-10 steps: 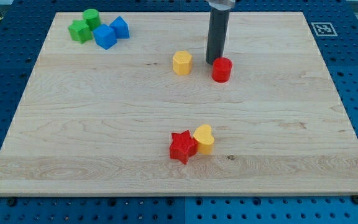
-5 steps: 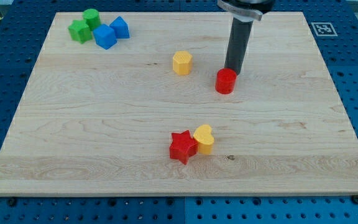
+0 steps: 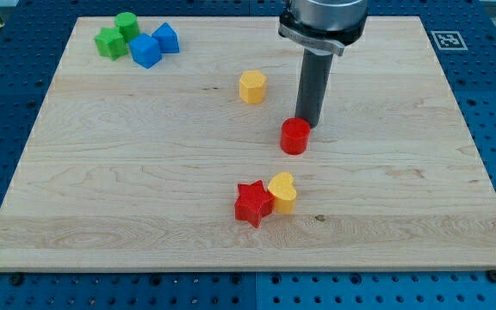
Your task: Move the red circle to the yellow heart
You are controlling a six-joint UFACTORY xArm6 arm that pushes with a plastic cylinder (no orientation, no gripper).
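The red circle stands near the board's middle, above the yellow heart. The heart lies toward the view's bottom and touches a red star on its left. My tip is down on the board, touching the red circle's upper right side. The rod rises straight up from there to the view's top.
A yellow hexagon block sits up and left of the red circle. Two green blocks and two blue blocks cluster at the board's top left corner. A fiducial marker is at the top right corner.
The red circle has been pushed down and slightly left, toward the yellow heart. My tip followed it, moving down the view. The other blocks have not moved.
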